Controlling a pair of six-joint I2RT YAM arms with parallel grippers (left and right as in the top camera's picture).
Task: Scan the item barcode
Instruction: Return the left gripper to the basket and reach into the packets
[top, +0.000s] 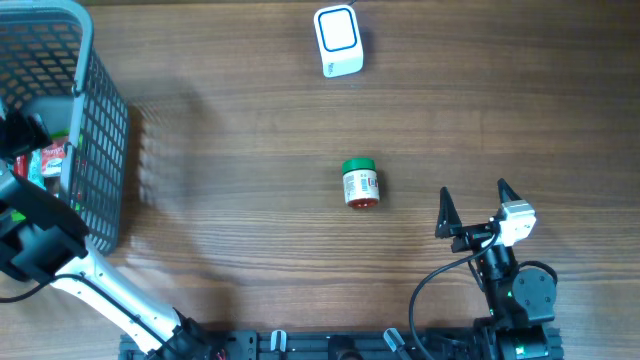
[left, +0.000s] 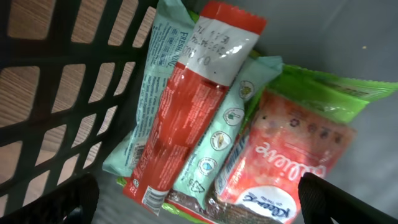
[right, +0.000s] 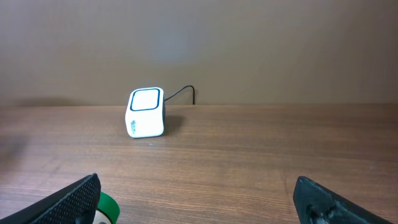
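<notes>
- Wood-grain table (top: 250, 130) carried the white scanner (top: 338, 41) at the upper centre of the overhead frame.
- The small green-lidded jar (top: 360, 184) lay on its side at the centre of that frame, below the scanner and well apart from it. Neither gripper touched it.
- The right gripper (top: 473, 200) sat at the lower right, jaws spread wide and empty, facing the scanner. The jar's lid showed at the lower left edge of the right wrist view.
- The left gripper (left: 199, 208) hung inside the grey basket (top: 100, 120) at the upper left, jaws spread and holding nothing. Below it lay stacked packets, with a red packet (left: 193, 106) uppermost and a tissue pack (left: 280, 168) at the lower right.
- Judged step: item selection. Nothing was held and no barcode was yet presented.
- Whether the jar or a basket packet was the intended item could not be told.
- The next move called for closing one gripper squarely on a single item, then turning its printed code toward the scanner window. What looked like a barcode sat at the red packet's lower end.
</notes>
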